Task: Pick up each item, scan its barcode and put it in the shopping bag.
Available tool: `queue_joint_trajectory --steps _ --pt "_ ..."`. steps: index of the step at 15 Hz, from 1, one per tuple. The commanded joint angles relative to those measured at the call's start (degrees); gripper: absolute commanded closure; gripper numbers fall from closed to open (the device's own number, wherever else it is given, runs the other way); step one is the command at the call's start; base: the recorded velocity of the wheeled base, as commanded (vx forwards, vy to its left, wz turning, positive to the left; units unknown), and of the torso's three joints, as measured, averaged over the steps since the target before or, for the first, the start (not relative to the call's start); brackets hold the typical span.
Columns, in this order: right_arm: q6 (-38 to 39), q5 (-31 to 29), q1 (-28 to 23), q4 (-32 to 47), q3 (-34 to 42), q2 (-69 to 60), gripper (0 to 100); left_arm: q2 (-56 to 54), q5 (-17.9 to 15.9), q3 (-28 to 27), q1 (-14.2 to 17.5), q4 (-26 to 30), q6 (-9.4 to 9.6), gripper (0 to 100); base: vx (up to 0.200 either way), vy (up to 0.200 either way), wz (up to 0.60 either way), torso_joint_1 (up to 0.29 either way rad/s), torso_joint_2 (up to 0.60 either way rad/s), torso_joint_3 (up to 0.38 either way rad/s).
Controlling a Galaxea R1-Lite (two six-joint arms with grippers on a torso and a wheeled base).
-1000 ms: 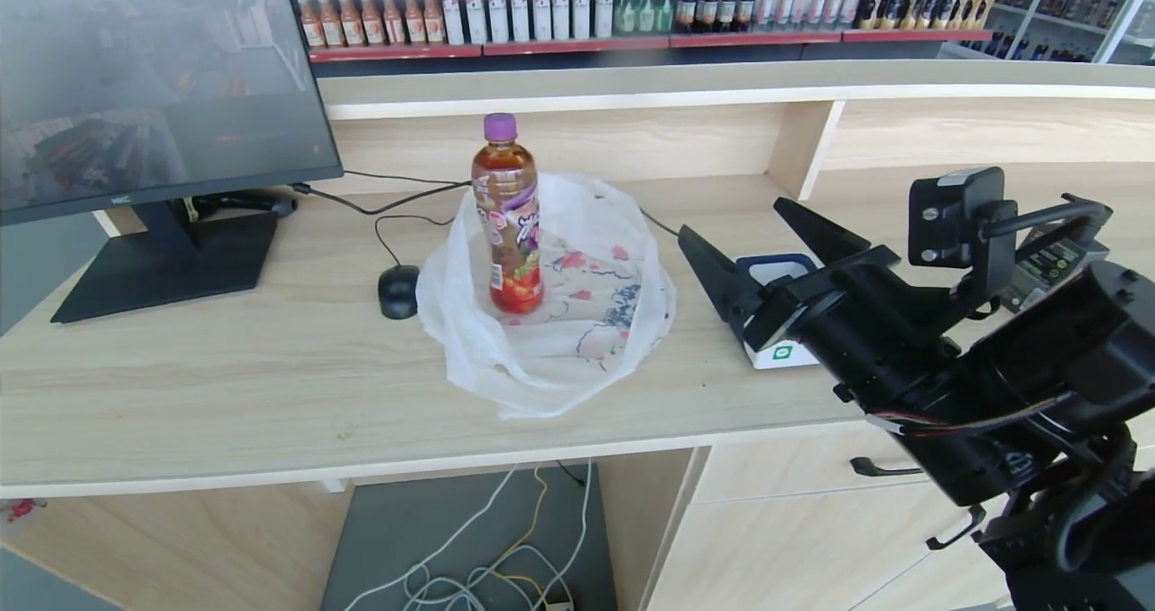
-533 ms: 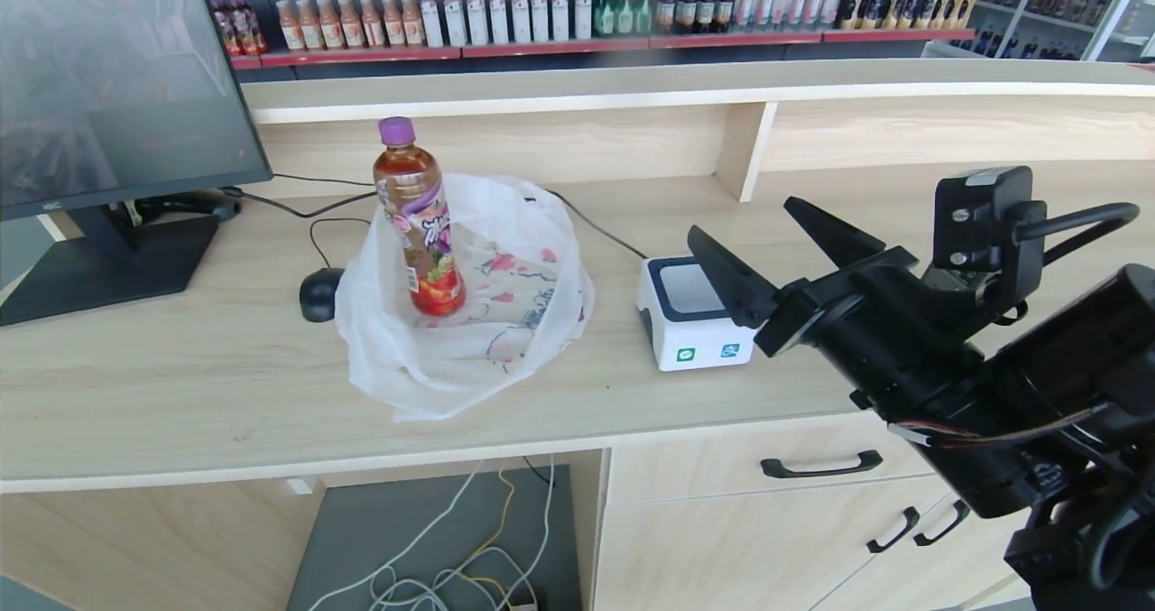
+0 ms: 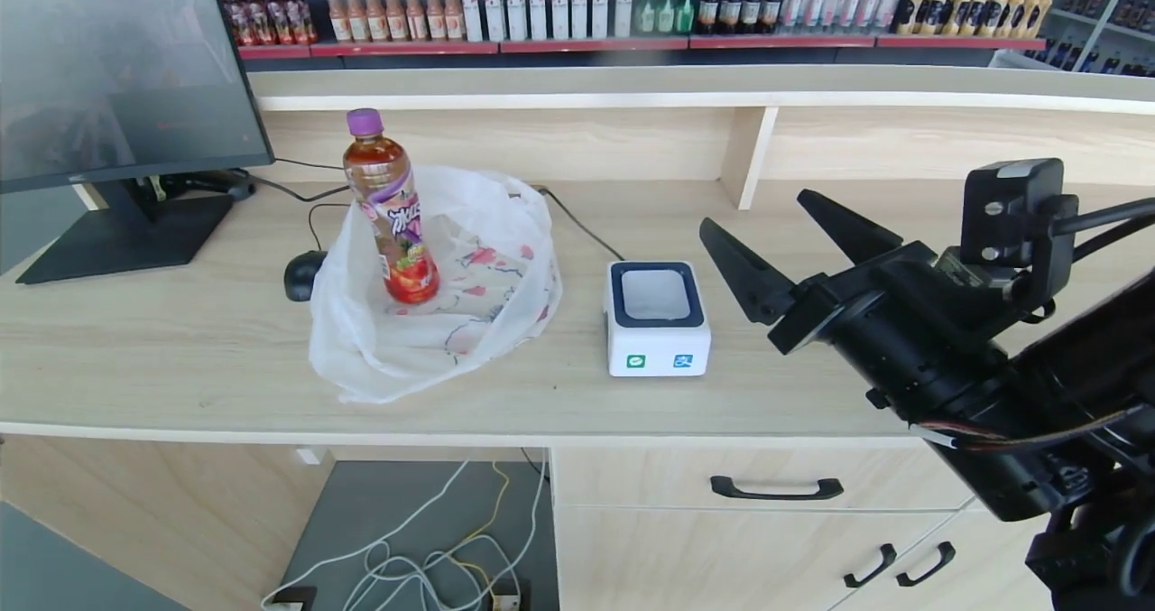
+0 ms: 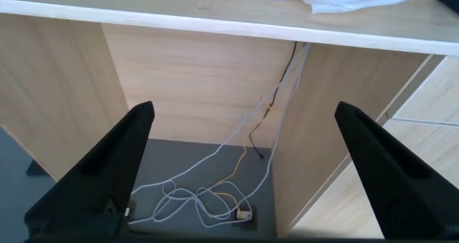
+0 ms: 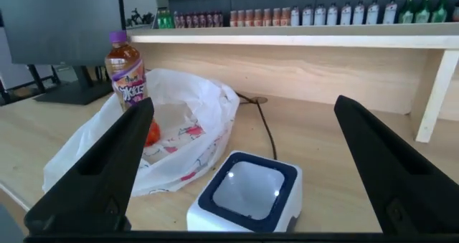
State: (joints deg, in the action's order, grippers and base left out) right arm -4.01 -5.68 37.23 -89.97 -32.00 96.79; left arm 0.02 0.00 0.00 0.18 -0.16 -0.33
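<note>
Purple-capped amber bottle (image 3: 390, 214) stands in white plastic shopping bag (image 3: 505, 232), nine o'clock of white square scanner (image 3: 656, 322); my right gripper (image 3: 753, 209) and left gripper (image 4: 244, 107) gape wide.

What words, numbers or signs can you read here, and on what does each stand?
Bottle label: print too blurred to read.
Scanner front: one green and one blue square sign, symbols too small to read.
Shopping bag: red and blue print, not legible.
Shelf bottles: labels too small.
Nothing can be quoted.

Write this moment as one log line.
bottle upright in shopping bag; scanner beside bag; right pincer open, empty; left pincer open
</note>
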Motion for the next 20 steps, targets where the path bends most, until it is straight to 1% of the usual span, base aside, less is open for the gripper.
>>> queue_joint_trajectory --steps 1,3,5,8,15,20 --pt "-0.03 0.06 -0.05 -0.03 0.10 -0.11 0 -0.02 0.00 0.00 0.08 -0.02 -0.02 0 0.000 -0.200 0.00 0.002 0.01 0.002" --pt "-0.03 0.06 -0.23 -0.03 0.10 -0.03 0 -0.02 0.00 0.00 -0.01 -0.02 -0.02 0 0.000 -0.200 0.00 0.005 0.00 0.002" --pt "-0.12 -0.03 -1.99 -0.03 -0.34 0.24 0 -0.02 0.00 0.00 0.08 -0.02 -0.02 0 0.000 -0.200 0.00 0.005 0.00 -0.007" --pt "0.06 0.06 -3.13 -0.03 1.50 0.15 0 -0.02 0.00 0.00 0.08 0.07 -0.11 0 0.000 -0.200 0.00 0.002 0.00 0.001" --pt "-0.03 0.06 -2.43 -0.03 2.91 -0.55 0 -0.02 0.00 0.00 0.08 0.16 -0.02 0 0.000 -0.200 0.00 0.002 0.00 0.002" --pt "-0.03 -0.03 -2.43 -0.03 4.31 0.33 0 -0.02 0.00 0.00 -0.01 0.07 0.15 0 0.000 0.000 0.00 0.000 0.00 0.000"
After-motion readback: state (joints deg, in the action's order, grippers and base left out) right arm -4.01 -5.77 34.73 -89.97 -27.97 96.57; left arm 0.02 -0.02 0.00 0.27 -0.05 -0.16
